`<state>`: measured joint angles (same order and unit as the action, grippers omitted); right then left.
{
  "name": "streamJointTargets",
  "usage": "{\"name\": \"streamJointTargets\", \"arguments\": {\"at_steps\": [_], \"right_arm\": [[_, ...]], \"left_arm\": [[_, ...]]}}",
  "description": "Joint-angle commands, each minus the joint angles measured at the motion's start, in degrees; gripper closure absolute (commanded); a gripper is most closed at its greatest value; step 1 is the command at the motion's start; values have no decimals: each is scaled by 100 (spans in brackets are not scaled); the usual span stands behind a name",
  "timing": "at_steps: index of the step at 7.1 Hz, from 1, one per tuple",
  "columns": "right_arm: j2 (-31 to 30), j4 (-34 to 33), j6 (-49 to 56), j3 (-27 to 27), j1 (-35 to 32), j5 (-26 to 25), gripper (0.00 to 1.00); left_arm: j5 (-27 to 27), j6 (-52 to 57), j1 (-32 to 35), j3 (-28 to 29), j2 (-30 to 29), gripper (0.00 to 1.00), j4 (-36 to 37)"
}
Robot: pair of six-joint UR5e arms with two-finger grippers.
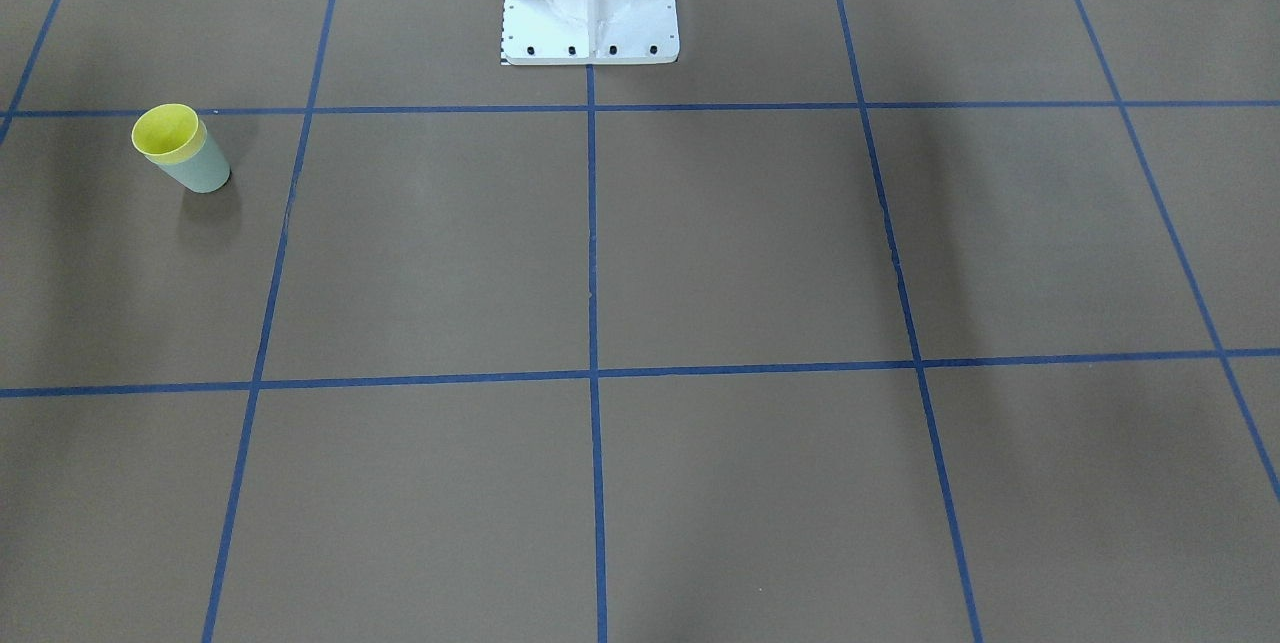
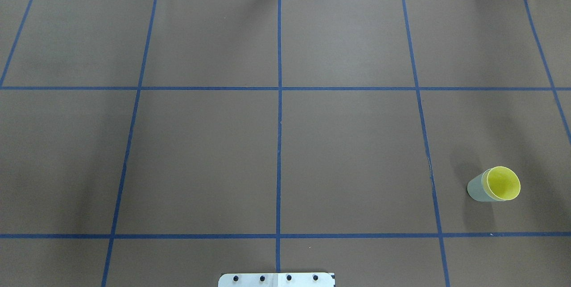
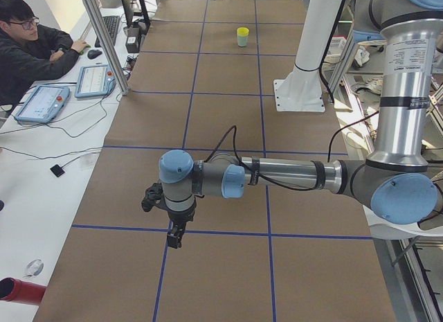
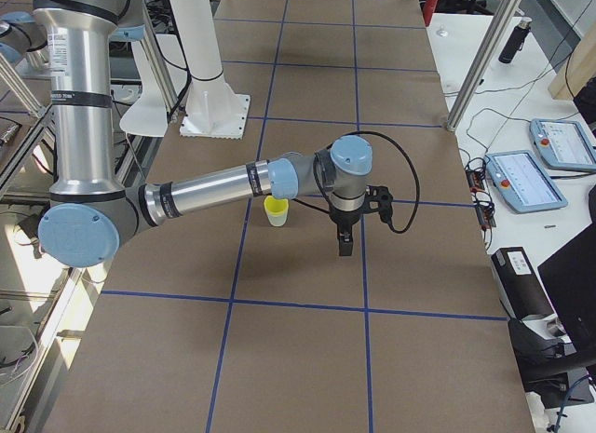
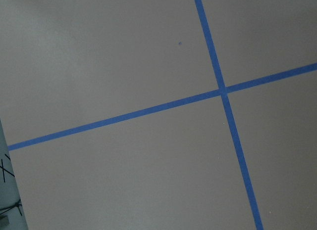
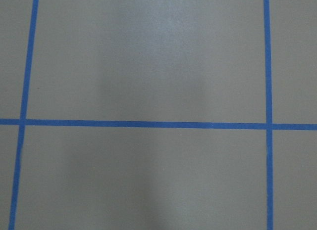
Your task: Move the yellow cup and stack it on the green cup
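So in the front-facing view the yellow cup point(image 1: 168, 131) was sitting nested inside the green cup point(image 1: 207, 170), just its yellow rim band poking out the top, and the stack stood upright on the brown counter point(image 1: 740, 253), well out to the robot's right of the white base point(image 1: 590, 23) and a little forward of it. The overhead view had the same deal: the stack way off to the right of the base plate, inside one of the blue tape point(image 2: 279, 144) squares, touching none of the lines. From the left-end camera the stack was tiny at the far end, beyond the base, while the near left arm point(image 3: 291, 175) reached out away from the base with the left end effector point(image 3: 176, 235) pointing down above a tape line. I honestly couldn't tell if its fingers were apart or together. An operator point(image 3: 31, 48) sat at a desk alongside the counter. From the right-end camera the right arm point(image 4: 214, 186) stretched out from the base side, the stack stood free just beside its forearm, and the right end effector point(image 4: 343, 243) hung pointing down on the stack's far side from the base, not touching it. Couldn't make out its fingers either. The left wrist camera showed counter with two tape lines crossing, plus a pale strip with black cables at the left edge. The right wrist camera was much the same, counter and tape grid.
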<state>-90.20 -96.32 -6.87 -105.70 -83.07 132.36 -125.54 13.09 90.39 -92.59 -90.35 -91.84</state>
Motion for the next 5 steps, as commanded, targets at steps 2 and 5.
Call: {"name": "streamJointTargets", "arguments": {"at_steps": [2, 5], "right_arm": [[-50, -353, 669, 267, -341, 246, 0], [-59, -326, 1450, 707, -526, 229, 0]], "left_arm": [[-14, 1, 5, -190, 35, 0, 26], [-14, 1, 5, -180, 122, 0, 44]]}}
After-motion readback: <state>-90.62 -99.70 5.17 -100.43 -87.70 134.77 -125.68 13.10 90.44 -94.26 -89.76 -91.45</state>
